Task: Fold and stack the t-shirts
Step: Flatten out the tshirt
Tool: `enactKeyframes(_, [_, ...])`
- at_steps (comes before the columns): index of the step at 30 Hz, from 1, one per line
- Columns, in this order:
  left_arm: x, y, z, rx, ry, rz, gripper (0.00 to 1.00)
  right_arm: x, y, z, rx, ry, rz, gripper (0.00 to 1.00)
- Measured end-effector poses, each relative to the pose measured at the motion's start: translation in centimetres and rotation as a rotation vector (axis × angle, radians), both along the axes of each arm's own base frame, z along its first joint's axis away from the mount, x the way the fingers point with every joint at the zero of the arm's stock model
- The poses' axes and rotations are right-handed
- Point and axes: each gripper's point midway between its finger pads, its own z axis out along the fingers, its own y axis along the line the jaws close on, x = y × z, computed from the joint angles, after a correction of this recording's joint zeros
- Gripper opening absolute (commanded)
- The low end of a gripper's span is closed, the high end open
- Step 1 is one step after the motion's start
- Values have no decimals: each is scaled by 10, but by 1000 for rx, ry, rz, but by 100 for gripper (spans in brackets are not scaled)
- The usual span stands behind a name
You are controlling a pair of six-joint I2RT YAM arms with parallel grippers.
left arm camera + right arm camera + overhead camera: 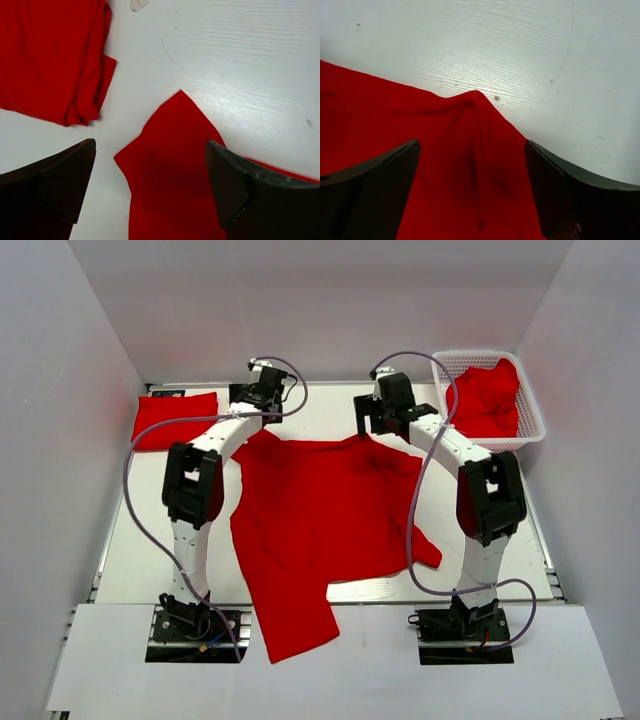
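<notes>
A red t-shirt (320,525) lies spread across the middle of the table, its lower part hanging over the near edge. A folded red t-shirt (172,419) lies at the far left; it also shows in the left wrist view (50,55). More red t-shirts (487,398) fill the basket. My left gripper (262,400) is open above the spread shirt's far left corner (175,165). My right gripper (372,425) is open above the shirt's far edge, over a raised fold (475,150). Neither holds cloth.
A white mesh basket (535,425) stands at the far right corner. White walls enclose the table on three sides. A small scrap or mark (139,4) lies on the white table beyond the left gripper.
</notes>
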Motion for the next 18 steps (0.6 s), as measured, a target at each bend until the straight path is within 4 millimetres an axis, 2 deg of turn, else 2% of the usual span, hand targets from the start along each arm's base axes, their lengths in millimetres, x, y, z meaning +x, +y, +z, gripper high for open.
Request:
enactKeyframes(2, [-10,-6,18,-47,-19,-34,100,-6,-5,12,16,-5,-7,90])
enactKeyframes(5, [-37,-13,43,-138,-40,-88,100,-28,-18,23,32,7,-30,90])
enactKeyframes(8, [-76,-21,50,-235,-36,-149,100,-53,-33,22,26,32,-62,90])
enactKeyframes(10, [-100,-27,41,-296,-6,-192,100,-69,-44,15,17,65,-84,90])
enactKeyframes(12, [-125,-40,21,-381,41,-253,100,-83,-52,2,13,104,-107,90])
enactKeyframes(16, [-176,-54,-40,-497,212,-297,100,-108,-65,-29,6,203,-153,90])
enactKeyframes(18, [-197,-56,-62,-527,290,-296,100,-114,-69,-37,7,232,-175,90])
